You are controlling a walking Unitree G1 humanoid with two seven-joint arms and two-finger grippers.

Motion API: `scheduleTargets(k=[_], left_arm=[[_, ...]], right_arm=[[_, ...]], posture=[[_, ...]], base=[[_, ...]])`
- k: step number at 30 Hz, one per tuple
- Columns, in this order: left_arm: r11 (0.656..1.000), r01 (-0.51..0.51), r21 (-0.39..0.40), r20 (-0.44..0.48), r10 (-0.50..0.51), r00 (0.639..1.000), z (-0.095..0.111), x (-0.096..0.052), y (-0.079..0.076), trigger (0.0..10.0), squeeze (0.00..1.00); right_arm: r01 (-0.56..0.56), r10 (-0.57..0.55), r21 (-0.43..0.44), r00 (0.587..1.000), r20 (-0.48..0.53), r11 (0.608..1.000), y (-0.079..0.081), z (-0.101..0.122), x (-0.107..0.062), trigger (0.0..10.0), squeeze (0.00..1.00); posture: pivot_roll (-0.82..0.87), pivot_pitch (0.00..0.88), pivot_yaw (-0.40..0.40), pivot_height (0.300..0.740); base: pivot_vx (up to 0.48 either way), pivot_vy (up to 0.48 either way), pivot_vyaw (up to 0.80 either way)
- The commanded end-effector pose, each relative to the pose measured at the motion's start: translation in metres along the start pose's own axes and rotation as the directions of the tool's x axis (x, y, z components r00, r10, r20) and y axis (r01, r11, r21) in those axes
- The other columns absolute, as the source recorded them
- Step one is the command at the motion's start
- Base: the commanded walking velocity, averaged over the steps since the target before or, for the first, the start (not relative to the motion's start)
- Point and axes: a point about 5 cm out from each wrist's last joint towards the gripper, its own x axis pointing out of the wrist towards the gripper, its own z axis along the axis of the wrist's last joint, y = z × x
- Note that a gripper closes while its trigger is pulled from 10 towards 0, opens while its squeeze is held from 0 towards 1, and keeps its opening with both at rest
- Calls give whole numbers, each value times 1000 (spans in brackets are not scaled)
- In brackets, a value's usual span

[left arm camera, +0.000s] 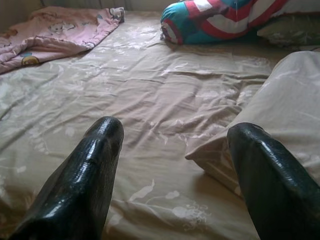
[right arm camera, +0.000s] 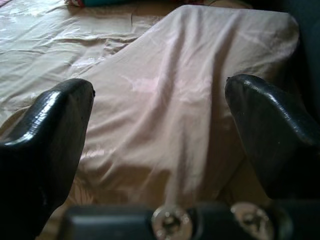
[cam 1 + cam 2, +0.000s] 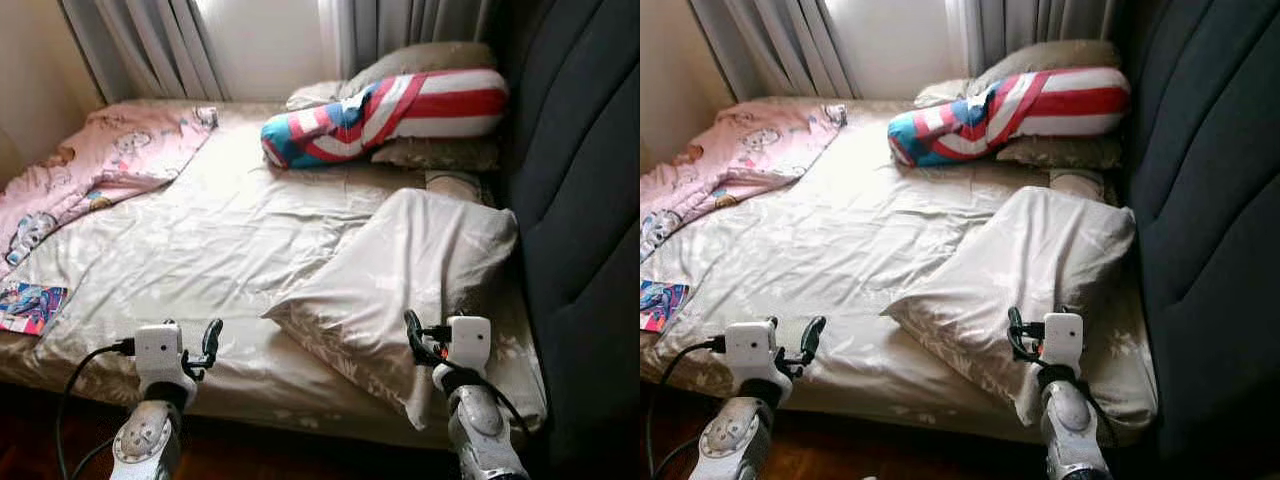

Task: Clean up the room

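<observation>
A beige pillow [image 3: 400, 280] lies askew on the right side of the bed, its near corner hanging toward the front edge. My right gripper [image 3: 413, 338] hovers open just over that near end; the wrist view shows the pillow [image 2: 185, 100] between the spread fingers [image 2: 55, 130]. My left gripper [image 3: 208, 345] is open above the sheet [image 3: 220, 240] near the bed's front edge, with the pillow's corner [image 1: 225, 155] off to its right. A red, white and blue bolster [image 3: 385, 115] rests at the head of the bed. A pink blanket [image 3: 100, 165] is bunched at the far left.
A dark padded headboard [image 3: 580, 200] runs along the right. More beige pillows [image 3: 430, 60] sit under and behind the bolster. A colourful booklet [image 3: 30, 305] lies at the bed's left front. Curtains [image 3: 150, 45] hang behind. Dark wood floor [image 3: 250, 455] lies below the bed edge.
</observation>
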Motion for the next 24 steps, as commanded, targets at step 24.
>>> scheduleTargets(k=[24], left_arm=[[999, -39, 31, -17, 40, 999, 0, -6, 10, 10000, 0]], right_arm=[[-13, 13, 18, 1000, -26, 1000, 3, 6, 10, 10000, 0]], posture=[[16, 133, 61, 647]], base=[[0, 66, 0]])
